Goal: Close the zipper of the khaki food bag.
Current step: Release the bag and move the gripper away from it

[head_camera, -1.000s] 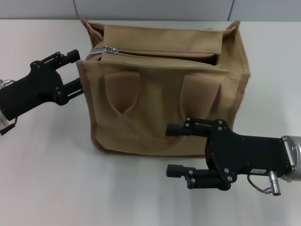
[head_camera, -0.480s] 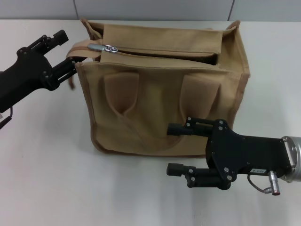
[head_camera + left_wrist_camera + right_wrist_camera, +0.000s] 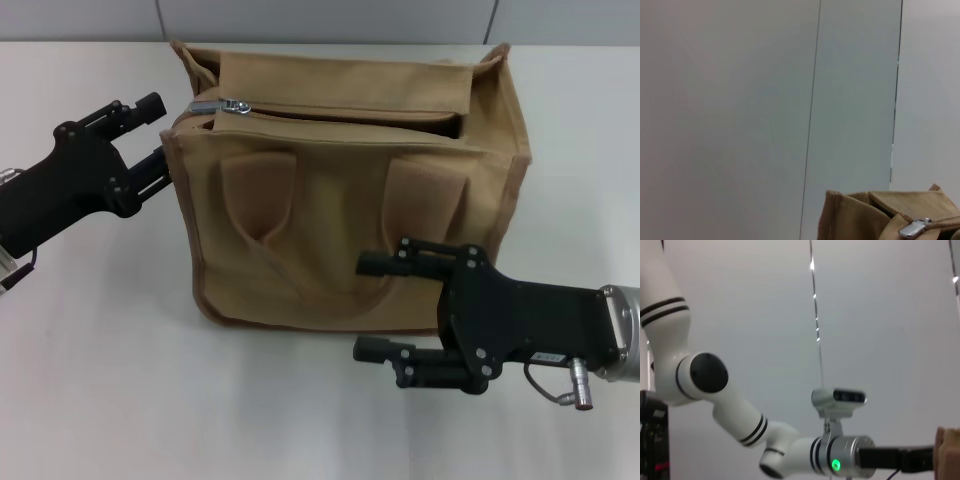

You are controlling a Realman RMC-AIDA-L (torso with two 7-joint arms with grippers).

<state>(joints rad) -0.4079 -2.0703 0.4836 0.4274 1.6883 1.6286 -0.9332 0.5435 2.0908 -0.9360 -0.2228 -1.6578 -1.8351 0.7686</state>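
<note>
White desk (image 3: 100, 380), khaki food bag (image 3: 350, 190) centred: zipper (image 3: 232, 105) slider at 11 o'clock risks being missed by spread left claw (image 3: 158, 135); right claw (image 3: 375, 308), spread, parked at 5 o'clock.

Head view looks down on the khaki food bag (image 3: 350, 190); left wrist view faces the wall, with the bag's top corner; right wrist view shows the other arm

Boxy khaki food bag (image 3: 350, 190), tan canvas with darker brown piping, standing upright between left gripper (image 3: 155, 140) and right gripper (image 3: 375, 305), one looped handle lying flat against the near face. Zipper (image 3: 330, 112) along the top, mostly open, silver slider at the end nearest left gripper, just beside its fingertips.
</note>
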